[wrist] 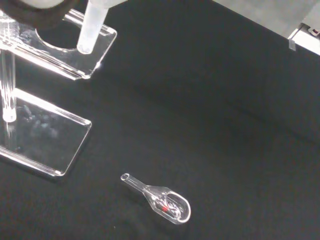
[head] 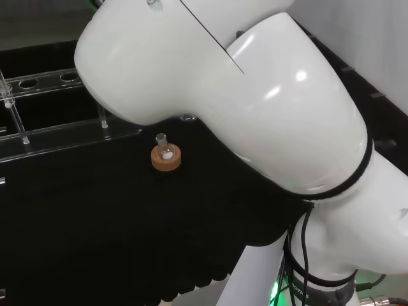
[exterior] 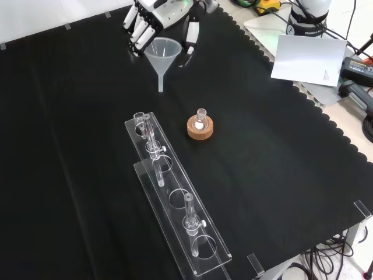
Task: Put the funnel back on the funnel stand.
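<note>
Above black cloth (exterior: 280, 151), hand (exterior: 152, 22) grips funnel (exterior: 162, 55).

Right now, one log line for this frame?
hand: shut on funnel | funnel: upright, held short of the funnel stand | flask on cork ring: untouched | placement: not yet done

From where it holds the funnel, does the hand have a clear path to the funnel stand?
Probably yes. The hand grips the funnel above bare cloth; the funnel stand lies nearer the front view's bottom, nothing between.

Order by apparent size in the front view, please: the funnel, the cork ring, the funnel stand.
1. Funnel stand, largest by far.
2. Funnel, held by the hand.
3. Cork ring, though it looks close to the funnel.
</note>
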Robot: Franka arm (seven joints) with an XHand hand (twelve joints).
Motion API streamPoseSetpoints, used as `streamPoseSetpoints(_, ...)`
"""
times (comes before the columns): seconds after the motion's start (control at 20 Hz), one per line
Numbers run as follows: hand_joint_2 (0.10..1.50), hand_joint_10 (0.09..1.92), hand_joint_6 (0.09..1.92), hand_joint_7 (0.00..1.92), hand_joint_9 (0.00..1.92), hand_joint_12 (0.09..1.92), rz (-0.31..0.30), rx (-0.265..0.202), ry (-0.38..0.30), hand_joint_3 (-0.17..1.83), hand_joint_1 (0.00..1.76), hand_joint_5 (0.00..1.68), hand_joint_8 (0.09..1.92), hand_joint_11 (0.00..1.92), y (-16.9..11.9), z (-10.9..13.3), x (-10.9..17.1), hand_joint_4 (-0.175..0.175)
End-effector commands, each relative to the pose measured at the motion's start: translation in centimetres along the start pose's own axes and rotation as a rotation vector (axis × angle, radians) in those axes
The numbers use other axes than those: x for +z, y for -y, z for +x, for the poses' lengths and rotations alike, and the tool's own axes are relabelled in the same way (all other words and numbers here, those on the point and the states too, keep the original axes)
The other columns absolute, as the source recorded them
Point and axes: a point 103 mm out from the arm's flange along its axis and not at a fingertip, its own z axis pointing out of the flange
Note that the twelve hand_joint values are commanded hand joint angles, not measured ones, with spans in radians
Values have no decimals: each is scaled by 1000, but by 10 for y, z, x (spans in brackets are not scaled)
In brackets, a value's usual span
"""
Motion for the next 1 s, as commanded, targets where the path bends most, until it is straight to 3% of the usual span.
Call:
streamPoseSetpoints(0.05,769,418,694,644,1030,1245,3,-31,-5,444,776,631,734,701,-19,13,-2,-17)
streamPoseSetpoints(1.0,766,423,700,643,1029,1244,13,-60,-6,448,777,632,733,702,-59,37,5,-16)
